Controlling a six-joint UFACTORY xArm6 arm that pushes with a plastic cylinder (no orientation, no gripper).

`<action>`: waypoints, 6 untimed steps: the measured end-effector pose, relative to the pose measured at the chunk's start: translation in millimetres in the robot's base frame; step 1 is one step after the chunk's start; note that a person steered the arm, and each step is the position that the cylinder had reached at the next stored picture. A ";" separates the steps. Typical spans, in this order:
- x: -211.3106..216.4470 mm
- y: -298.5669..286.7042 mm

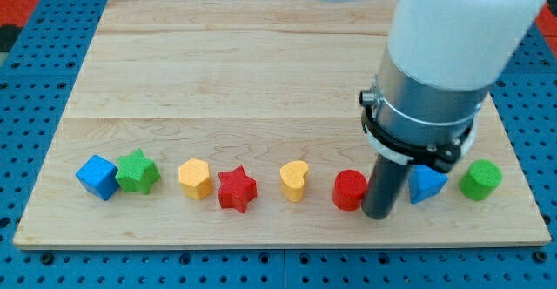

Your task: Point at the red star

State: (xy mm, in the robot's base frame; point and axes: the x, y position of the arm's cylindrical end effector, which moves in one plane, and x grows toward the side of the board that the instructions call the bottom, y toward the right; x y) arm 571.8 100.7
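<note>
The red star [236,189] lies near the view's bottom, left of centre, in a row of blocks on the wooden board [261,71]. My tip [378,215] rests on the board at the view's lower right, between the red cylinder [349,190] and the blue triangle [426,184], touching or nearly touching the cylinder. The tip is well to the right of the red star, with a yellow heart [295,181] and the red cylinder in between.
The row also holds a blue cube [97,177], a green star [137,172] and a yellow hexagonal block [196,178] to the star's left, and a green cylinder [480,179] at the far right. The arm's large white and grey body [435,71] overhangs the right side.
</note>
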 end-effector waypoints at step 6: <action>13.8 -120.6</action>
